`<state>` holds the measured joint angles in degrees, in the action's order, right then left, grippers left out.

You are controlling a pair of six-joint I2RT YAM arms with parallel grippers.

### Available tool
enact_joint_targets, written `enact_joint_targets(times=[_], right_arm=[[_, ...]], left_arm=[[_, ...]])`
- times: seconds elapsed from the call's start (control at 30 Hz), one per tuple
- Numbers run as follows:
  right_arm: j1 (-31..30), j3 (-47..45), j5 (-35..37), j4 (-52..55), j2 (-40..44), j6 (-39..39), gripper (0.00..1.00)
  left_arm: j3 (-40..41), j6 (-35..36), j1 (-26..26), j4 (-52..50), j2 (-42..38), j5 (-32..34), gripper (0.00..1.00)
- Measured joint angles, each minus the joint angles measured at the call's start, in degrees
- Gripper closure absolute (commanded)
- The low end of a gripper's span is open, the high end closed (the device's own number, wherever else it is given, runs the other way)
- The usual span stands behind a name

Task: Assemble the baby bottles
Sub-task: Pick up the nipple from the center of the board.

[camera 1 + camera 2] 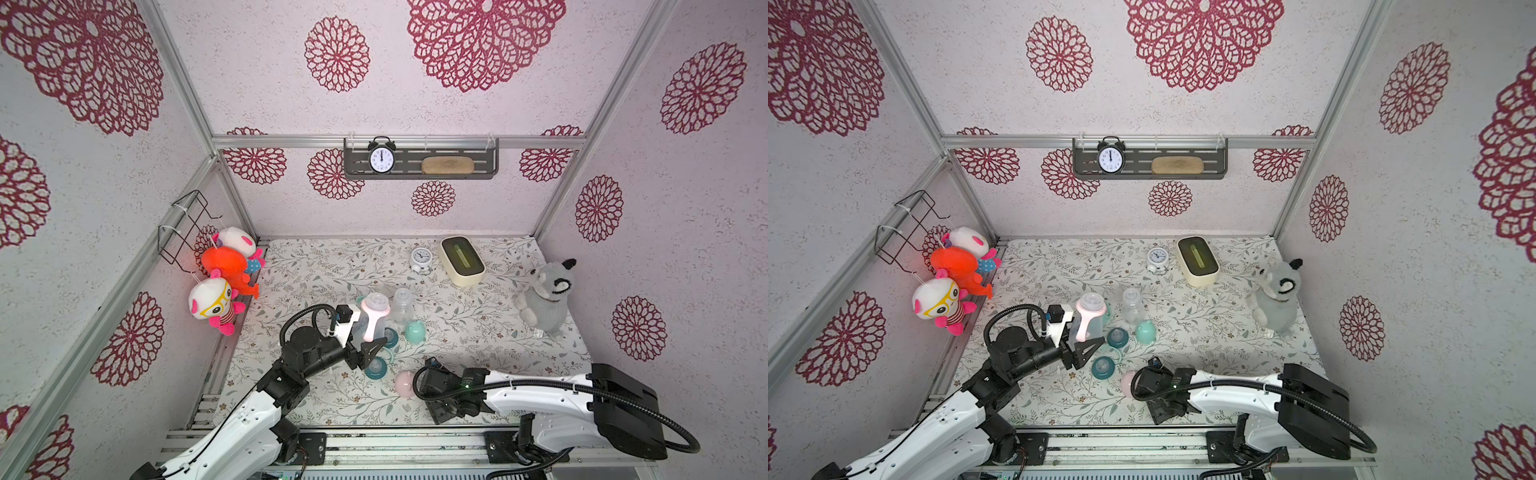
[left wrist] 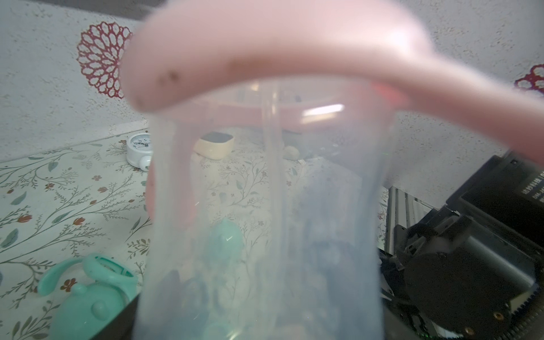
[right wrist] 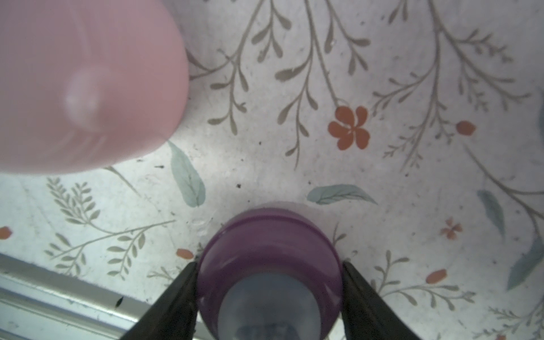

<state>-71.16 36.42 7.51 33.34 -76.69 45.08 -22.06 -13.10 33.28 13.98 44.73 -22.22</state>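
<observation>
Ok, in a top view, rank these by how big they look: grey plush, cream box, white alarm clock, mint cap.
1. grey plush
2. cream box
3. white alarm clock and mint cap: these look about alike, and the cap sits nearer the camera, so they are left unranked.

Pink-ringed bottle blurred, base cut off; pink cap blurred, cropped; purple collar partly cropped

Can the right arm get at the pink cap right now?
Probably not yet. The pink cap lies close beside it, nothing between, but the right gripper is closed around the purple collar and would have to release first.
</observation>
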Motion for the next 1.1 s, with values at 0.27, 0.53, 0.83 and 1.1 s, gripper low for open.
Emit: enact_joint_targets(times=[0.27, 0.53, 0.83, 1.1], right_arm=[[9.38, 0.87, 0.98, 3.13, 2.58, -4.22, 0.44], [19.61, 9.66, -0.39, 4.52, 5.68, -13.79, 0.46], [27.04, 20.81, -7.54, 7.34, 5.68, -23.23, 0.48], [30.16, 31.67, -14.88, 9.55, 5.66, -28.63, 0.50]], left_arm=[[0.00, 0.72, 0.00, -0.17, 0.00, 0.55, 1.00], [-0.02, 1.79, 0.00, -0.15, 0.37, 0.63, 1.00], [-0.07, 3.02, 0.22, 0.35, 4.07, 0.20, 1.00], [-0.98, 4.59, 2.36, 0.74, 9.49, 0.85, 1.00]])
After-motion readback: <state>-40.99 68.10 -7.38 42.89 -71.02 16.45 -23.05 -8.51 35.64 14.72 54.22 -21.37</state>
